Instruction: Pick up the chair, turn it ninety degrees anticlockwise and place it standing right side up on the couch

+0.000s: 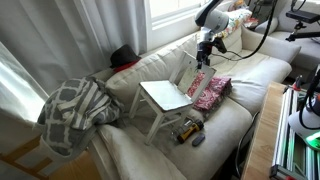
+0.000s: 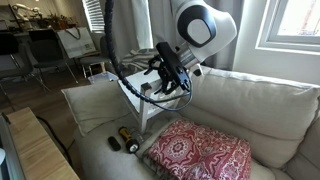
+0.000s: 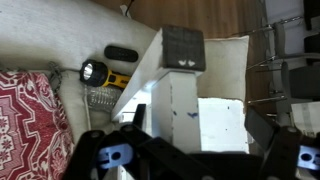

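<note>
the gripper (image 2: 170, 78) sits at the back of the chair (image 1: 165, 97), fingers (image 3: 112, 156) spread wide astride it, seemingly unclamped; the chair stands on the couch (image 1: 250, 75).

This is a home living room. A large cream fabric couch (image 1: 250, 75) with plump back cushions and a wrinkled seat cover fills both exterior views. A crumpled grey-and-white plaid blanket (image 1: 75, 112) is heaped on one arm, and a red patterned cushion (image 1: 210, 92) lies on the seat. A small white-grey wooden chair (image 1: 165, 97) of child size stands beside the cushion. Behind the couch is a white-framed window (image 1: 175, 12) with daylight coming in, and pale curtains (image 1: 60, 40) hang next to it. In an exterior view the room opens onto a dark table (image 2: 30, 35) with things on it, and a light-framed seat (image 2: 78, 48) stands near it. The wrist view shows a brown wooden floor (image 3: 190, 12) past the couch edge.
</note>
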`<state>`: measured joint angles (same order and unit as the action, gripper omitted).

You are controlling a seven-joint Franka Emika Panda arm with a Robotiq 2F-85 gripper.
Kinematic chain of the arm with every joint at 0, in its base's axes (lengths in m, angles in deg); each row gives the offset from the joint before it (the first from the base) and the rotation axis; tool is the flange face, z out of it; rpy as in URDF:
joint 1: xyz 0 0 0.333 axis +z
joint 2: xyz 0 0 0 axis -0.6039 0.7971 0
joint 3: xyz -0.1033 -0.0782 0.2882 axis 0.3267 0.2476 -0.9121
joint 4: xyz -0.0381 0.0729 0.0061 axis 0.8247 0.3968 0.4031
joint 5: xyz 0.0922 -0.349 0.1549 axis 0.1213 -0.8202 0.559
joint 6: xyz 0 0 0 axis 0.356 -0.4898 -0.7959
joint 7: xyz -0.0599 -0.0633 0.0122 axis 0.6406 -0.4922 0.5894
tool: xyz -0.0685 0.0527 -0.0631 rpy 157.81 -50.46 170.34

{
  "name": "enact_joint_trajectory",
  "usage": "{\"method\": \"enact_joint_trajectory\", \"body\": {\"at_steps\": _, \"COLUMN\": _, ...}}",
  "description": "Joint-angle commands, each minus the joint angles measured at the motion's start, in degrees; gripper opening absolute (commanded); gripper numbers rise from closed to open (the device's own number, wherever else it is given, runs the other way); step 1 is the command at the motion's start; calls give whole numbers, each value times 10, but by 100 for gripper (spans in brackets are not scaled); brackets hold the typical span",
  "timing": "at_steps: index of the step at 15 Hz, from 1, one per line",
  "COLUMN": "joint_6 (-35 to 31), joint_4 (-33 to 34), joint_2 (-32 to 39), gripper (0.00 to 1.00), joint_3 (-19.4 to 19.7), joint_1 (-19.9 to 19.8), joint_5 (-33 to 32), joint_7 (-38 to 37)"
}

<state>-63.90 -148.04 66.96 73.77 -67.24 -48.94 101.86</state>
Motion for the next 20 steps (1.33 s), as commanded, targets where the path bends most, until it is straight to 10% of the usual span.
{"method": "enact_joint_trajectory", "body": {"at_steps": 1, "joint_6": -34, "joint_4": -67, "joint_2": -39, "gripper": 100, "joint_3": 9, "joint_1": 40, "joint_5": 50, "joint_7": 10}}
{"method": "enact_joint_trajectory", "body": {"at_steps": 14, "joint_6": -305, "joint_4": -181, "joint_2": -124, "gripper": 98, "joint_3": 29, "joint_1": 116, "joint_5": 271, "joint_7": 192}}
{"method": "enact_joint_trajectory", "body": {"at_steps": 20, "joint_6": -422, "joint_4": -218, "joint_2": -139, "gripper": 44, "joint_3": 30, "joint_1": 142, "joint_5": 293, "joint_7": 255}}
